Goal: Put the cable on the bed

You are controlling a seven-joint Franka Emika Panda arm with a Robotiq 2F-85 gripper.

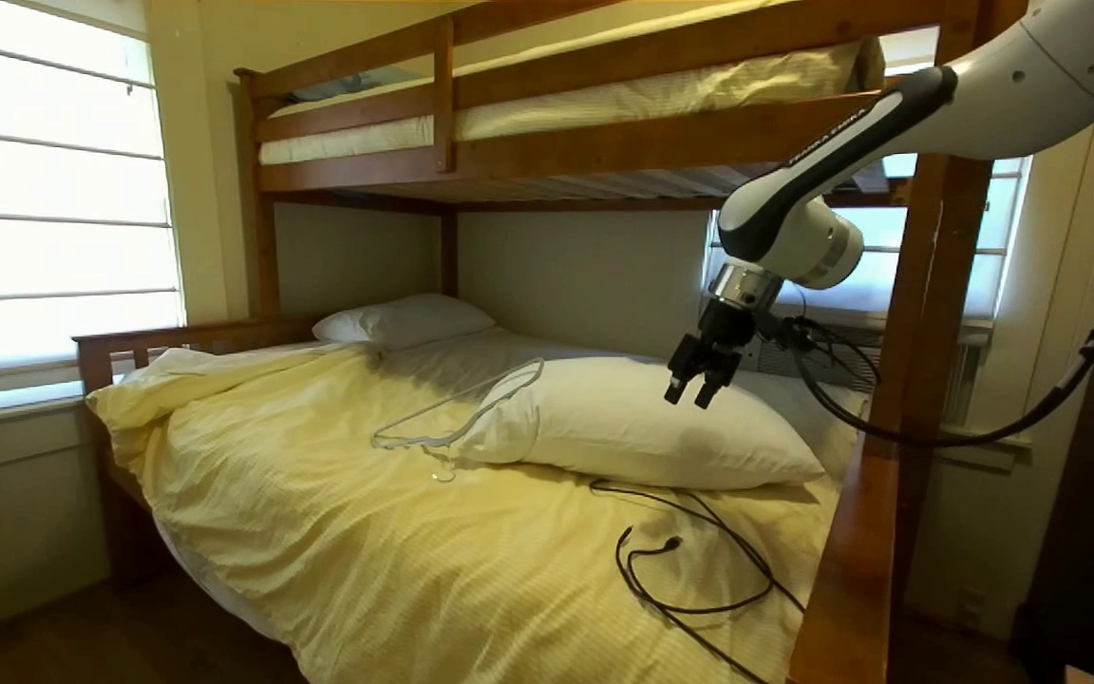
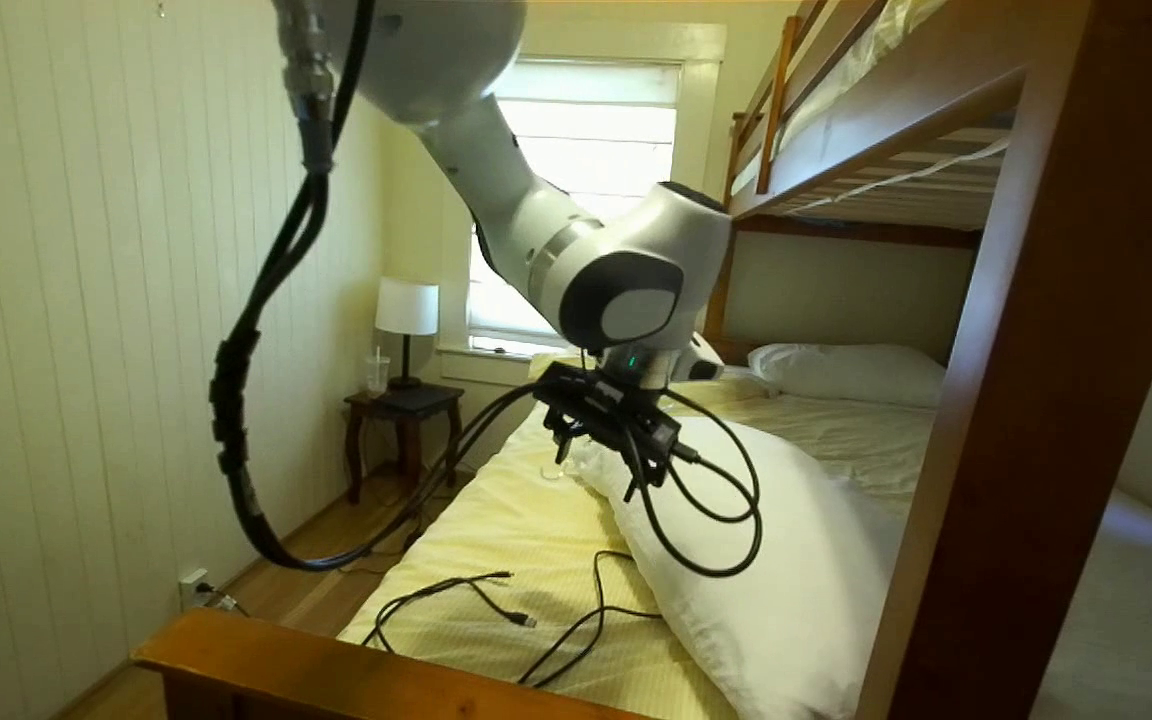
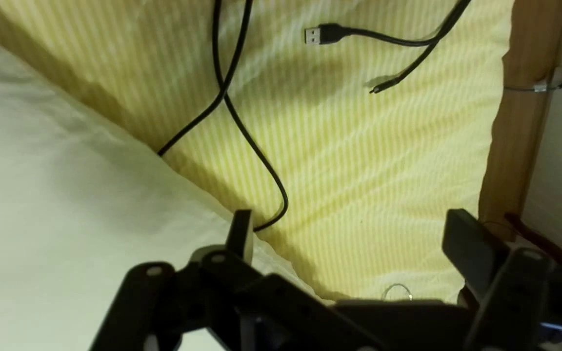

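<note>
1. The cable [image 3: 223, 91] lies on the bed [image 1: 367, 532], curling between the pillow [image 1: 623, 418] and the end rail [image 1: 846, 575]. Two stretches meet the pillow's edge; whether they run under it is hidden.
2. The jaws stand apart over the bed, near the pillow's edge, with nothing between them and the cable below.
3. The placing looks done, so the step in hand is probably a clean withdrawal, not a grasp.
4. Rise straight up first, jaws kept apart, then draw away sideways. Go slowly: the bunk [image 1: 623, 128] overhangs, and the arm [image 1: 841, 142] could knock it.
5. Watch the arm's own leads [image 2: 724, 572], which hang in a loop; a dip could let them catch the cable.
6. If the lay needs tidying, pinch the cable in the open, near its crossing, away from the plug [image 3: 329, 34]. Press lightly, as the bedding will likely give, and pull gently in case the pillow pins a stretch.
7. Check behind the rail before stopping: part of the cable passes from sight there in both exterior views, and I cannot tell if any hangs over.
</note>
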